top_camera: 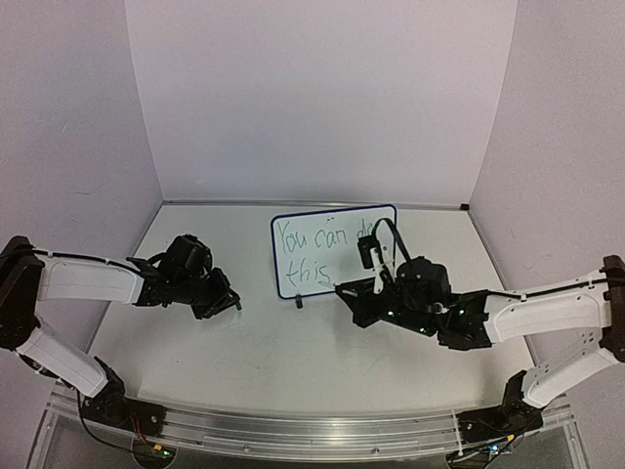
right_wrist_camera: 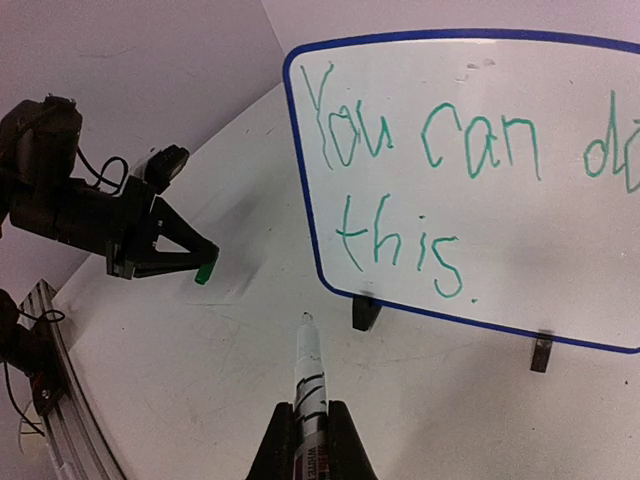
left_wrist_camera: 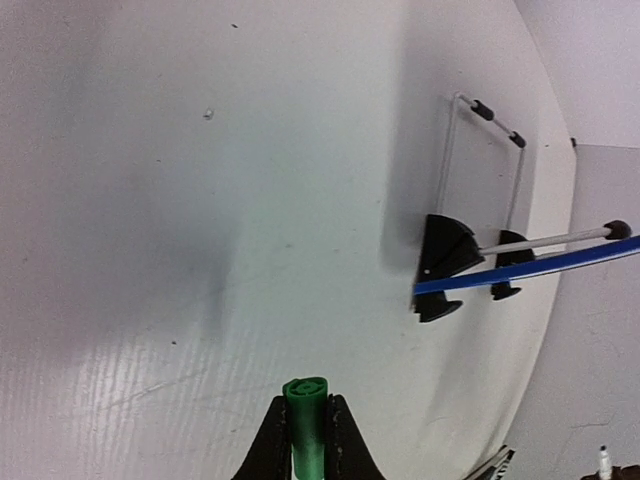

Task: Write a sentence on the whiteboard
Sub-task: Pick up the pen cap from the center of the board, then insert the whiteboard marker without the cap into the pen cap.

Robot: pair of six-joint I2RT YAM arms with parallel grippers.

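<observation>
- A white tabletop [top_camera: 293, 342] filled the cell, closed in by plain pale walls [top_camera: 322, 98] at the back and on both sides. A metal rail [top_camera: 312, 430] ran along the near edge.
- The whiteboard [top_camera: 332, 208] stood upright toward the back of the table, right of centre, on 2 black clip feet [right_wrist_camera: 366, 312].
- The sentence [right_wrist_camera: 480, 150] sat on it in green, in 2 lines: "You can do" above "this."
- The left gripper [left_wrist_camera: 306, 420] lay low over the table, well left of the board. Its fingers were closed almost together on a green cap [left_wrist_camera: 305, 395], whose end stuck out past the fingertips.
- The right gripper [right_wrist_camera: 310, 415] was in front of the board's lower edge. Its fingers were pinched tight on a white marker pen [right_wrist_camera: 308, 365], which pointed toward the board.
- The pen's tip was below the blue frame and apart from it. Whether it touched the table could not be told.
- From above, the right arm covered the board's lower right part and some of the "o" of "do".
- In the right wrist view, the board's right side was cut off by the picture edge.
- In the left wrist view, the board showed only edge-on as a blue line, its writing unseen.
</observation>
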